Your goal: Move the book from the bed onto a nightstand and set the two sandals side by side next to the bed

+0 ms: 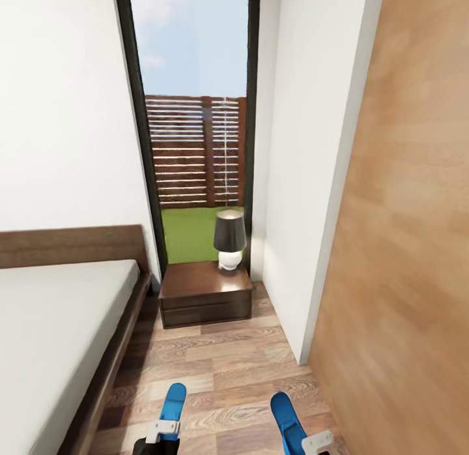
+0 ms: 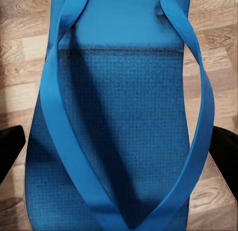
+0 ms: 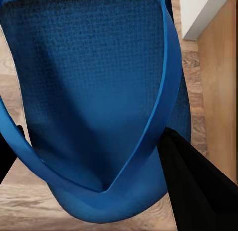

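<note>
I hold two bright blue sandals low over the wood floor. My left gripper (image 1: 161, 433) is shut on the left sandal (image 1: 173, 403), whose sole and straps (image 2: 119, 117) lie between black fingers (image 2: 10, 151). The right gripper (image 1: 317, 443) is shut on the right sandal (image 1: 286, 421); its sole (image 3: 94, 92) sits against a black finger (image 3: 198, 186). The bed (image 1: 52, 324), with a light-grey mattress and dark frame, lies at my left. Ahead, beside the headboard, stands the dark-brown nightstand (image 1: 195, 298). The book is out of view.
A lamp (image 1: 230, 240) with a dark shade stands on the nightstand's right side. Behind it is a tall black-framed window (image 1: 195, 116). A white wall corner (image 1: 306, 246) and a tan wooden panel (image 1: 404, 279) close the right side, leaving a floor aisle (image 1: 221, 370) along the bed.
</note>
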Motion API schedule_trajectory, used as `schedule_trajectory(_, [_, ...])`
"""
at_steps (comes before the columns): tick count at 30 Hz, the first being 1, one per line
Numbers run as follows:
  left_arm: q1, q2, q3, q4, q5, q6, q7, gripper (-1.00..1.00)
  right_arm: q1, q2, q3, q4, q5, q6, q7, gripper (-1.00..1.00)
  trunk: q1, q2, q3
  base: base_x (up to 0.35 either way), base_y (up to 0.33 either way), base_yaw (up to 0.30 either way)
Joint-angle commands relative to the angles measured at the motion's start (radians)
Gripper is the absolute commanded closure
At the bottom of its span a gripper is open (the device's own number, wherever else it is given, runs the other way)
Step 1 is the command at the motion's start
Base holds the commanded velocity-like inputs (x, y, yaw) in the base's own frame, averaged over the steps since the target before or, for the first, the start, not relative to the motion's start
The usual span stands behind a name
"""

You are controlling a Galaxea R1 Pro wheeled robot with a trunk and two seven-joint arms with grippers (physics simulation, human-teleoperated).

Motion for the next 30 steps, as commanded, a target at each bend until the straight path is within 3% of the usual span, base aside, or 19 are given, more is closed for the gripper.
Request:
schedule_trajectory(1, [-0.001,0.0,-0.007,0.002,0.01,-0.004,-0.003,1.0,-0.001,-0.001,0.006,0.001,0.002,-0.002,-0.01,1.0,0.001,-0.001,-0.001,0.275,-0.142,0.0])
schedule_trajectory(30, [-0.001,-0.001,-0.003,0.004,0.014,0.006,-0.005,1.0,-0.001,0.0,0.008,0.001,0.0,-0.002,-0.009,1.0,0.001,-0.001,-0.001,0.25,-0.12,0.0])
